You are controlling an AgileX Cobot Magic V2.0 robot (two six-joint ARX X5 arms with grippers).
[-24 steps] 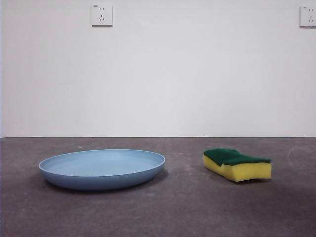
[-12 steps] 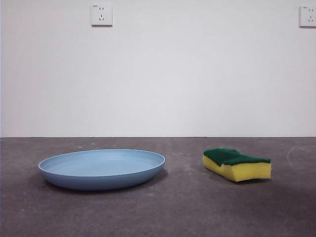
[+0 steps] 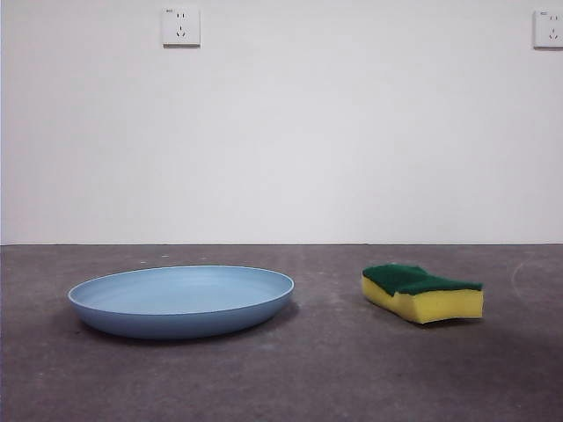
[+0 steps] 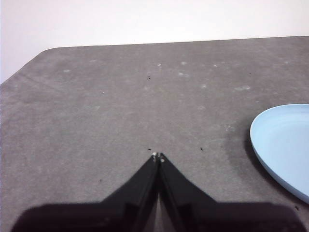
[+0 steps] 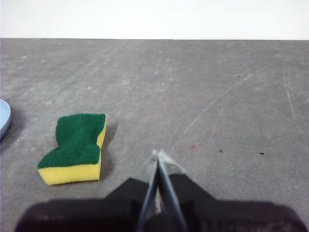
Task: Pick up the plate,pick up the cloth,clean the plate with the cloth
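The light-blue plate [image 3: 182,301] lies flat on the grey table, left of centre in the front view; the left wrist view catches its rim [image 4: 285,145]. The cloth, a yellow sponge with a green top [image 3: 422,292], rests to the plate's right, and the right wrist view shows it too [image 5: 75,147]. My left gripper [image 4: 158,156] is shut and empty, hovering over bare table beside the plate. My right gripper [image 5: 158,155] is shut and empty, off to the side of the cloth. Neither arm appears in the front view.
A white wall with two power sockets [image 3: 181,26] stands behind the table. The table's rounded corner [image 4: 29,63] shows in the left wrist view. A sliver of the plate [image 5: 3,118] sits left of the cloth in the right wrist view.
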